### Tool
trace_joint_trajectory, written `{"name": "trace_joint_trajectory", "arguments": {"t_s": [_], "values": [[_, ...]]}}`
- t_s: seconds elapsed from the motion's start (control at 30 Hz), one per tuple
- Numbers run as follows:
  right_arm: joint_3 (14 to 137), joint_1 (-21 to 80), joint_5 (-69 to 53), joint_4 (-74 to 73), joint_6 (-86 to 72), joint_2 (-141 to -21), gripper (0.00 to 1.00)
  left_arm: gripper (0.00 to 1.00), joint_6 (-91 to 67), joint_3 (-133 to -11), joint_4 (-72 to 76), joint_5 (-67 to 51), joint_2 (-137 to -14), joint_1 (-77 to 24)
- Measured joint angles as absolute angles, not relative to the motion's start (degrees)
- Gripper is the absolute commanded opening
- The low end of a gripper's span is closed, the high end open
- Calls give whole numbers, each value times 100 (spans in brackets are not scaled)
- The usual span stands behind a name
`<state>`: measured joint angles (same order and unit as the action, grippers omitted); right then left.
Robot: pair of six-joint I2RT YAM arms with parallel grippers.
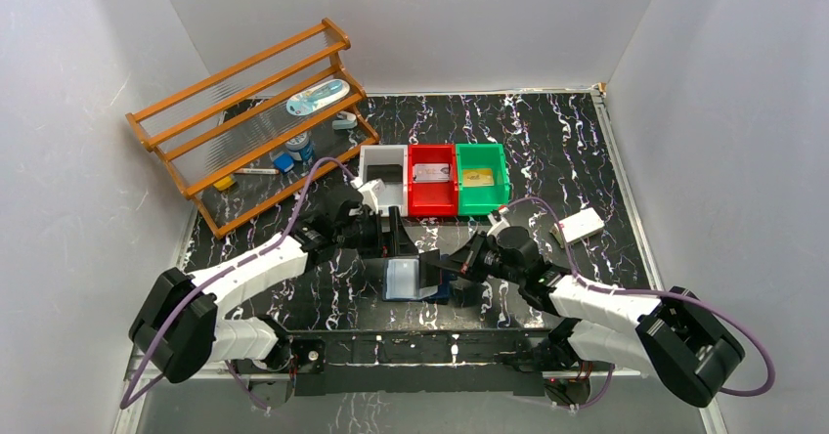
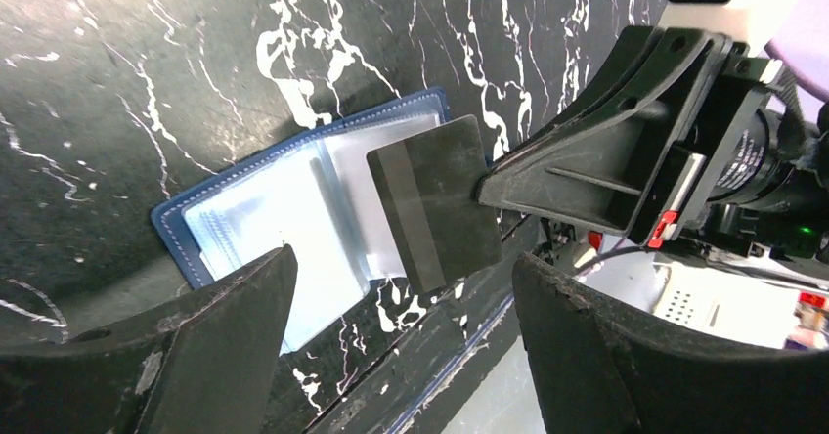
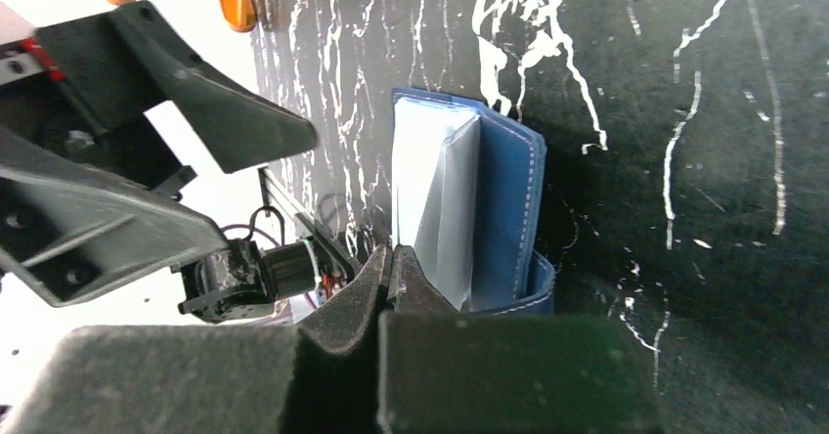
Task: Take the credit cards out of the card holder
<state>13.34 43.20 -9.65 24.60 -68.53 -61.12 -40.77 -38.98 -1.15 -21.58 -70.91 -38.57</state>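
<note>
The card holder [image 2: 283,214] lies open on the black marbled table, navy outside and light blue inside; the top view has it [image 1: 403,280] between the two arms. A black credit card [image 2: 435,204] with a darker stripe hangs over its right half. My right gripper [image 2: 486,188] is shut on that card's edge, and its own view shows the tips [image 3: 393,256] pressed together beside the card holder [image 3: 503,199]. My left gripper [image 2: 403,258] stands open just above the holder with nothing between its fingers. Other credit cards lie in the bins: black [image 1: 388,172], silvery [image 1: 431,172], gold [image 1: 477,177].
White [image 1: 371,165], red [image 1: 414,199] and green [image 1: 501,175] bins stand in a row behind the arms. A wooden rack [image 1: 254,121] with small items is at the back left. A white block [image 1: 577,226] lies to the right. The table's near rail [image 1: 420,341] runs close below the holder.
</note>
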Motion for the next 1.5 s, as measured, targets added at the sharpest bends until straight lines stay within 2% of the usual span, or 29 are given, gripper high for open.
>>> {"name": "trace_joint_trajectory", "arguments": {"t_s": [0.13, 0.3, 0.53, 0.83, 1.2, 1.33, 1.5], "values": [[1339, 4320, -1155, 2799, -6882, -6311, 0, 74, -4268, -3542, 322, -2578, -7170, -3844], [1339, 4320, -1291, 3365, -7015, -6823, 0, 78, -4731, -2845, 1197, -3146, -7043, -3739], [1339, 4318, -1435, 3872, -7126, -7183, 0, 73, -5297, -2189, 2596, -3868, -7408, -3470], [1339, 4313, -1592, 4287, -7295, -7262, 0, 62, -5739, -1850, 3736, -4331, -7402, -3454], [1334, 4237, -1715, 4766, -7518, -7518, 0, 39, -6003, -1780, 4058, -4344, -7500, -3400], [1234, 4193, -1756, 5293, -7688, -7559, 0, 40, -6073, -1765, 4108, -4346, -7389, -3393], [1173, 4176, -1841, 5590, -7811, -7581, 0, 47, -6163, -1765, 4191, -4217, -7247, -3395]]}}
